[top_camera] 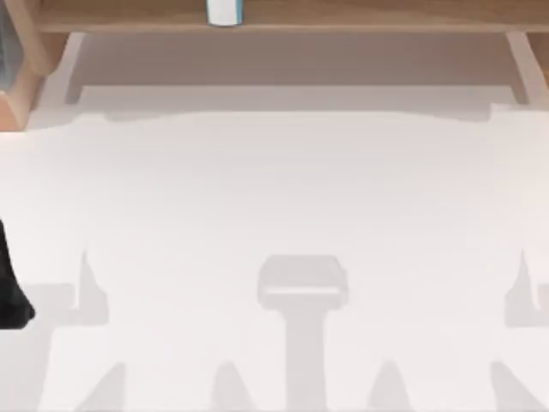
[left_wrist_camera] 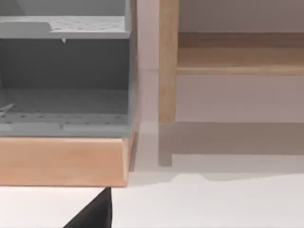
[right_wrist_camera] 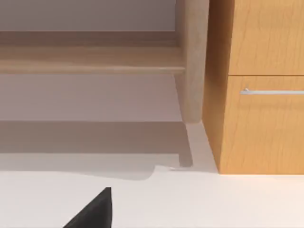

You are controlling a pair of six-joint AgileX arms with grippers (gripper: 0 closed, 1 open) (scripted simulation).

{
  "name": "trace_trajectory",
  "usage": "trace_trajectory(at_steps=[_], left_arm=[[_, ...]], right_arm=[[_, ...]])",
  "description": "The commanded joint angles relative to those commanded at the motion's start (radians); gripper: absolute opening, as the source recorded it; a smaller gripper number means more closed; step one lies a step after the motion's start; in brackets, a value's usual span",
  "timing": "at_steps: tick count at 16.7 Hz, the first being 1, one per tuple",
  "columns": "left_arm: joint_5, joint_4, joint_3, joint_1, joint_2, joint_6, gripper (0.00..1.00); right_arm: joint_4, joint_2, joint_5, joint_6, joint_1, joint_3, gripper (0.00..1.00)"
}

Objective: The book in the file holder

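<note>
— Standing on the long wooden shelf board point(top_camera: 343, 15) at the far edge, the book point(top_camera: 225, 12) shows as a small white piece with teal-blue edges, a little left of the middle of the top view. It seems upright, though so little of it shows that I would not swear to it.

— And the file holder?

— At the far left corner of the white desk point(top_camera: 283, 197). The top view catches its light-brown slanted wall point(top_camera: 21, 86). From the left wrist view the file holder point(left_wrist_camera: 64, 161) faces the camera: a wood-coloured front lip low down, a greyish perforated inside above it, with a grey divider across. The book is well apart from it, off to the right along the shelf.

— Where are the arms?

— The left arm point(top_camera: 10, 287) is a dark shape at the near left edge of the desk. One black tip of the left claw point(left_wrist_camera: 95, 213) pokes into its own wrist view, over the desk just in front of the holder. Whether that claw is spread or pressed together, I cannot tell.

— The right one?

— The right claw point(right_wrist_camera: 95, 213) also shows a single black tip over the desk, and I cannot tell its state either. Beyond it stand a shelf leg point(right_wrist_camera: 192, 61) and, beside that, a wooden cabinet point(right_wrist_camera: 261, 85) with a metal drawer handle point(right_wrist_camera: 273, 91).
</note>
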Motion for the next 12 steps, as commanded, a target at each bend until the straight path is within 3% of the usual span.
trace_trajectory(at_steps=[6,12], left_arm=[[-0.033,0.056,0.090,-0.038,0.105,0.000,1.00],[-0.156,0.260,0.417,-0.173,0.578,0.002,1.00]], right_arm=[[0.000,0.000,0.000,0.000,0.000,0.000,1.00],[0.000,0.000,0.000,0.000,0.000,0.000,1.00]])
